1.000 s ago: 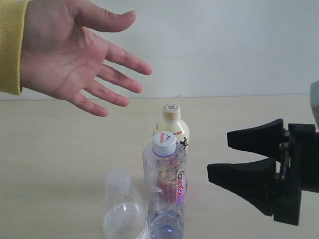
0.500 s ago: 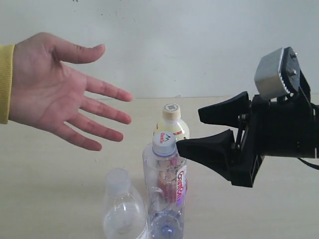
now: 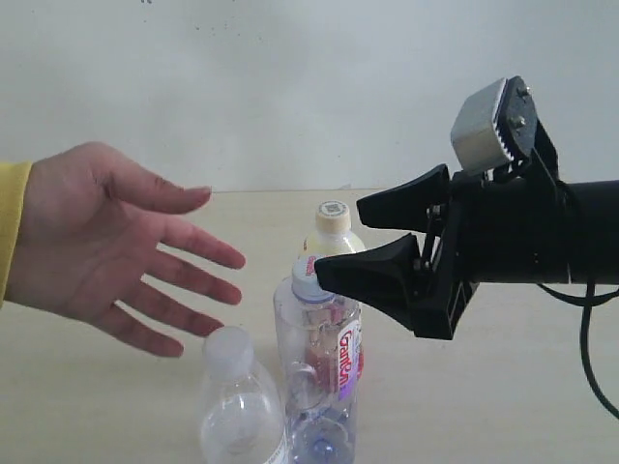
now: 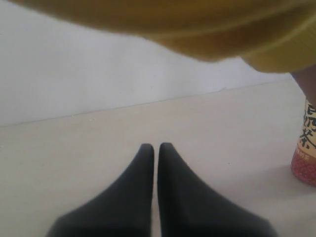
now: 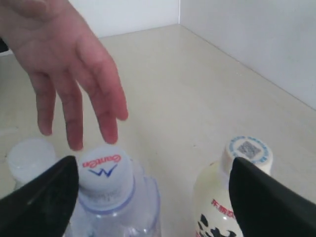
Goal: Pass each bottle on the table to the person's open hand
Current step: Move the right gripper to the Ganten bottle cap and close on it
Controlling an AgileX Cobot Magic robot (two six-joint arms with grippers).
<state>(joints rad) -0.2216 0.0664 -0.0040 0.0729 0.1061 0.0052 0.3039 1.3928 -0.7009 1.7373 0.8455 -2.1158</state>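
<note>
Broadly, the pale table point(image 3: 503, 387) fills the lower scene, with a white wall point(image 3: 290, 87) behind it. On the left the person's hand point(image 3: 87, 242) hovers above the table, palm open and turned sideways, fingers spread and slanting down toward the bottles; a yellow sleeve point(image 3: 10, 227) covers the wrist.

From the right, the right arm point(image 3: 571, 232) reaches in nearly level, and its right pincer point(image 3: 340, 240) points toward the hand. Its jaws are spread wide and hold nothing. In the right wrist view the two black fingers stand on either side of the pink-label bottle's cap. In the exterior view the lower fingertip sits right at the blue cap; I cannot tell whether it touches.

The left pincer point(image 4: 156, 146) is held well above bare table, its fingers pressed together with nothing between them.

All three bottles stand upright on the table, long axes vertical, caps up, clustered near the middle. The pink-label bottle point(image 3: 319, 358) is the tallest, with its blue cap just under the right pincer. The tea bottle point(image 3: 334, 227) stands directly behind it, its cream cap showing above the blue one. The white-cap bottle point(image 3: 237, 406) is nearest the camera, just beside the pink-label bottle on the hand's side and below the fingertips.
</note>
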